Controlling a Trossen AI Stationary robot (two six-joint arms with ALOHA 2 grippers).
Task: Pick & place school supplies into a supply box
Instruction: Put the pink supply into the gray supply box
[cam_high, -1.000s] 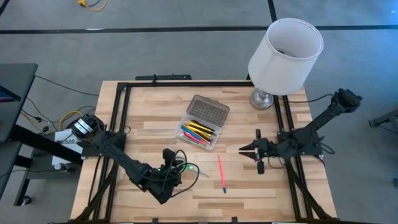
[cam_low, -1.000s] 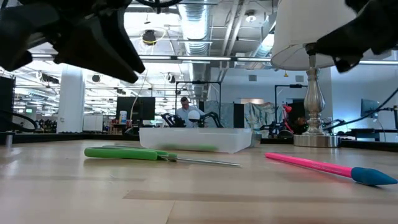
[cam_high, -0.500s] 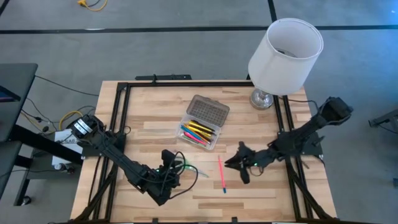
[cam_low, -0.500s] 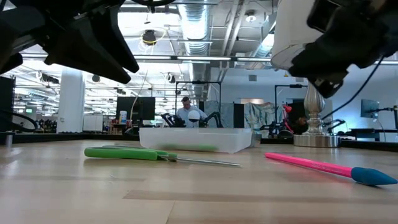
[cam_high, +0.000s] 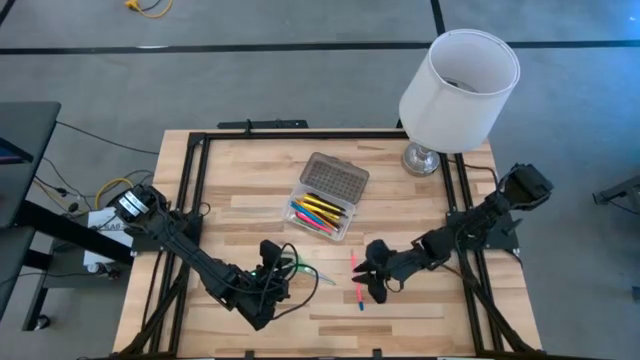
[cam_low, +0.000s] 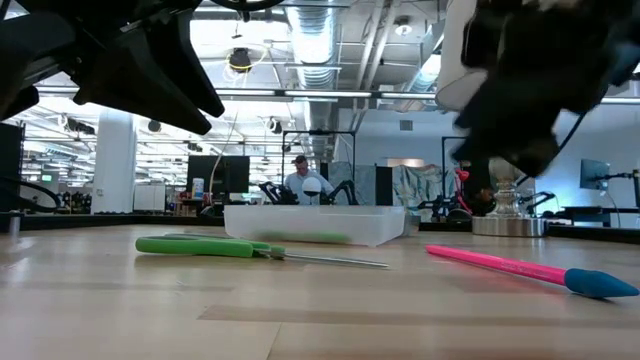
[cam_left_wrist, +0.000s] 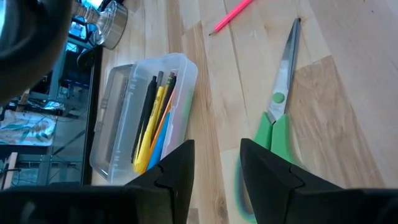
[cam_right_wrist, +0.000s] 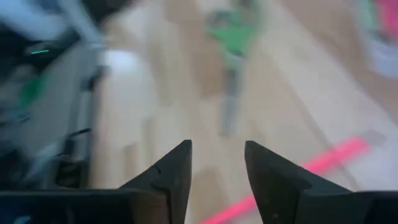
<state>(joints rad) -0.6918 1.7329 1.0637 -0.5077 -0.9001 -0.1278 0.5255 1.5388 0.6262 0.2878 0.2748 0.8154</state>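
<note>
Green-handled scissors (cam_high: 304, 269) lie flat on the wood, blades pointing toward the table's right (cam_low: 210, 246) (cam_left_wrist: 278, 116). A pink pen with a blue cap (cam_high: 356, 280) lies flat beside them (cam_low: 520, 268) (cam_right_wrist: 323, 163). The clear supply box (cam_high: 322, 214) stands open with its grey dotted lid (cam_high: 335, 178) swung back; several coloured pens lie inside (cam_left_wrist: 144, 118). My left gripper (cam_high: 278, 272) (cam_left_wrist: 217, 168) is open and hovers above the scissor handles. My right gripper (cam_high: 368, 272) (cam_right_wrist: 217, 168) is open and hangs above the table just right of the pink pen.
A lamp with a white shade (cam_high: 460, 90) and a metal foot (cam_high: 422, 158) stands at the far right corner. A black frame (cam_high: 195, 180) runs along the table's edges. Bare wood lies along the near edge (cam_high: 400, 325). A person sits far behind the table (cam_low: 297, 175).
My right gripper has swung from the table's right side toward the left and come lower, ending beside the pink pen. The scissors, the pen and the box have stayed where they were.
</note>
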